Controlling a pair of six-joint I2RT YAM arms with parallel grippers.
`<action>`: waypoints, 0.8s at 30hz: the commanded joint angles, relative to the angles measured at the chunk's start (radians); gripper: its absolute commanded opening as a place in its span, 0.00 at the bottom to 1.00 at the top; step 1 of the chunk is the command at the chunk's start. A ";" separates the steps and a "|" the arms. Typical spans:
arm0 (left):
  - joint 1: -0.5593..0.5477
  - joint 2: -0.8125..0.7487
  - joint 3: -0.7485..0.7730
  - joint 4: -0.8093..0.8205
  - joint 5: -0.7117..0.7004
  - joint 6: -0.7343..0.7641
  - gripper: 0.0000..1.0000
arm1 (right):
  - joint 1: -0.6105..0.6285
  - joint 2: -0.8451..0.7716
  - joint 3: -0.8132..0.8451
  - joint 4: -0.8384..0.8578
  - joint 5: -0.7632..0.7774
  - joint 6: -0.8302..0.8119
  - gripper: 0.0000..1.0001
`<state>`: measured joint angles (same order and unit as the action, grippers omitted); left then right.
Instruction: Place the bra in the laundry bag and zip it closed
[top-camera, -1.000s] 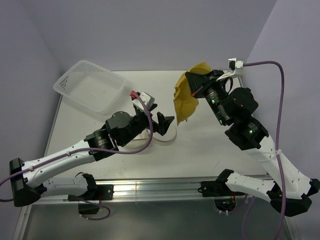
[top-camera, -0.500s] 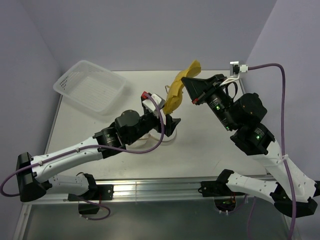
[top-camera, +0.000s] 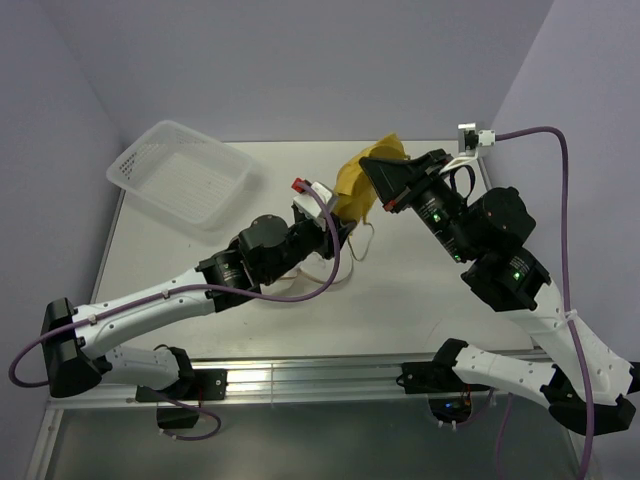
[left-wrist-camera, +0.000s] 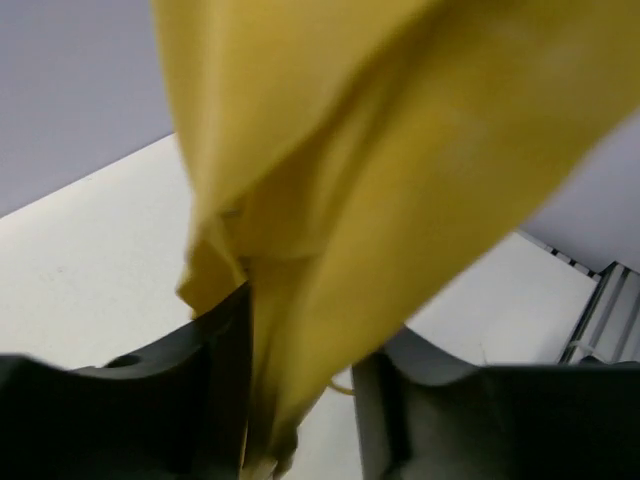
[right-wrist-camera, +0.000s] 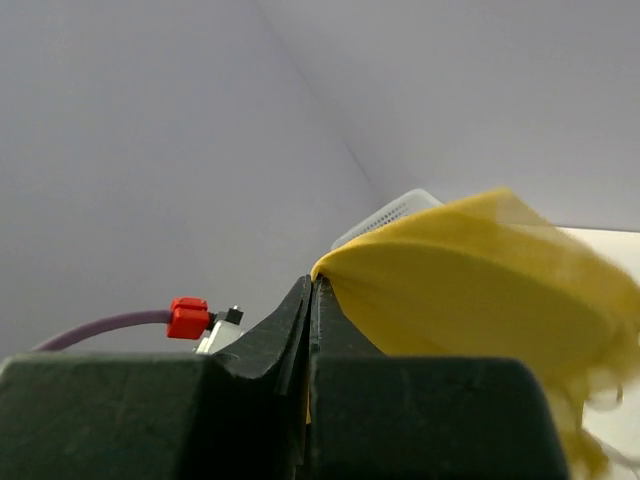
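Forward has come the left gripper (top-camera: 338, 226), jaws parted around the hanging yellow bra (top-camera: 357, 182); the right gripper (top-camera: 372, 165) clamps its top, jaws closed.

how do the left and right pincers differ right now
The right pincer is shut, pinching the yellow bra at an edge; the left pincer stands open, the fabric hanging between its jaws. The right one holds the bra up; the left sits around its lower part. Both are black.

White table (top-camera: 420, 290), plastic basket (top-camera: 180, 175) far left — laundry bag (top-camera: 322, 277) mid-table
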<state>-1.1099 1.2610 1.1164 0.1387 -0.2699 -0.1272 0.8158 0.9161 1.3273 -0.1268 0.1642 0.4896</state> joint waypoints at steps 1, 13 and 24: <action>-0.005 -0.052 -0.019 0.064 -0.031 -0.002 0.42 | 0.008 -0.033 -0.002 0.061 0.014 -0.008 0.00; 0.079 -0.103 -0.050 0.076 0.038 -0.096 0.00 | 0.008 -0.106 -0.101 0.044 -0.035 -0.008 0.00; 0.214 -0.150 -0.035 0.024 0.202 -0.195 0.00 | 0.008 -0.295 -0.465 -0.065 -0.229 -0.042 0.64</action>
<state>-0.8951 1.1496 1.0637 0.1665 -0.1360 -0.2874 0.8158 0.6483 0.8780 -0.1551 0.0235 0.4877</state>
